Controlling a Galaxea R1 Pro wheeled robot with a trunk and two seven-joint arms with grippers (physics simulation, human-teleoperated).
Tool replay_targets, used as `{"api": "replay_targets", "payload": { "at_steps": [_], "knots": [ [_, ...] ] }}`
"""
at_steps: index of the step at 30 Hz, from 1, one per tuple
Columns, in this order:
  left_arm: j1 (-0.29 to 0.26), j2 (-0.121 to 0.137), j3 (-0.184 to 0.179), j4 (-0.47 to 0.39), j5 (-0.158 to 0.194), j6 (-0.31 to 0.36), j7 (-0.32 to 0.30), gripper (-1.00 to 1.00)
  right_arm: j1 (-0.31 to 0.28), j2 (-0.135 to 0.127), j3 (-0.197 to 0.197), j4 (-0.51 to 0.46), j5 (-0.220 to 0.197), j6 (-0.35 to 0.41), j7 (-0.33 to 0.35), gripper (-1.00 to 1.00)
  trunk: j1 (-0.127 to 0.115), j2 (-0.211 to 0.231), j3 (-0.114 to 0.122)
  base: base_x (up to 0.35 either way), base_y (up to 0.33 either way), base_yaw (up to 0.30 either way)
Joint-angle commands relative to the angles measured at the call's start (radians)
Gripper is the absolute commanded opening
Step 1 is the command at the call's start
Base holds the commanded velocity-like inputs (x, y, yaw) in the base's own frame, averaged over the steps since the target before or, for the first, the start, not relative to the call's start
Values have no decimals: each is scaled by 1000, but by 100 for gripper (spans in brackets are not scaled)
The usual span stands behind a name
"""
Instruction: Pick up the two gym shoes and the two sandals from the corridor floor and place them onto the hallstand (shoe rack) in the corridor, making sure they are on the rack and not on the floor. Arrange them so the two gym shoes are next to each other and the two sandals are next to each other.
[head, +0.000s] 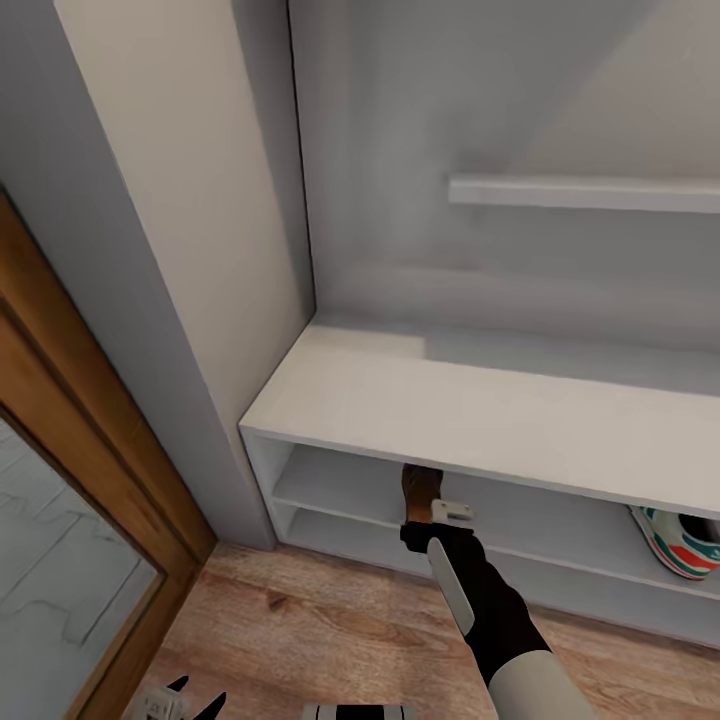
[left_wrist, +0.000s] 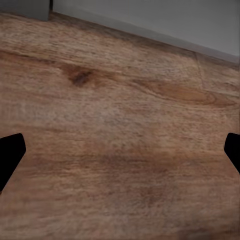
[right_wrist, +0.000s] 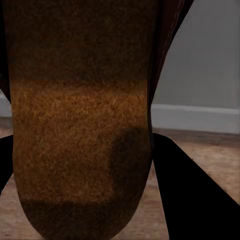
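A dark brown sandal (head: 418, 487) with a tan insole (right_wrist: 80, 135) is held in my right gripper (head: 426, 514), which is shut on it. The sandal's front end reaches under the top board of the pale shoe rack (head: 480, 410), at the mouth of the upper shelf level. Black fingers (right_wrist: 185, 200) flank the sandal in the right wrist view. A white gym shoe (head: 682, 545) with green stripes and orange-red trim sits on that same shelf at the far right. My left gripper (head: 186, 700) hangs open over the wood floor (left_wrist: 120, 100), its fingertips (left_wrist: 10, 155) wide apart and empty.
The rack stands in a wall niche with a floating shelf (head: 580, 193) above it. A grey wall corner (head: 200, 300) and a wooden door frame (head: 90, 420) with a pale panel (head: 50, 590) lie to the left. Plank floor (head: 330, 620) runs in front of the rack.
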Motion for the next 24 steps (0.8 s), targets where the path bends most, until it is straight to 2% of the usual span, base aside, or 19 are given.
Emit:
{"api": "replay_targets", "payload": {
  "at_steps": [1, 10, 20, 24],
  "knots": [
    [-1, 0, 1, 1, 6, 0, -7, 100, 0, 0, 1, -1, -12, 1, -10, -100, 0, 0, -1, 109, 0, 0],
    [-1, 0, 1, 1, 6, 0, -7, 100, 0, 0, 0, 0, -11, 2, -10, -100, 0, 0, -1, 51, 0, 0],
    [-1, 0, 1, 1, 6, 0, -7, 100, 0, 0, -1, 0, -10, 1, -10, -100, 0, 0, -1, 231, 0, 0],
    [-1, 0, 1, 1, 6, 0, -7, 100, 0, 0, -1, 0, -10, 1, -10, -100, 0, 0, -1, 83, -18, 0]
  ]
}}
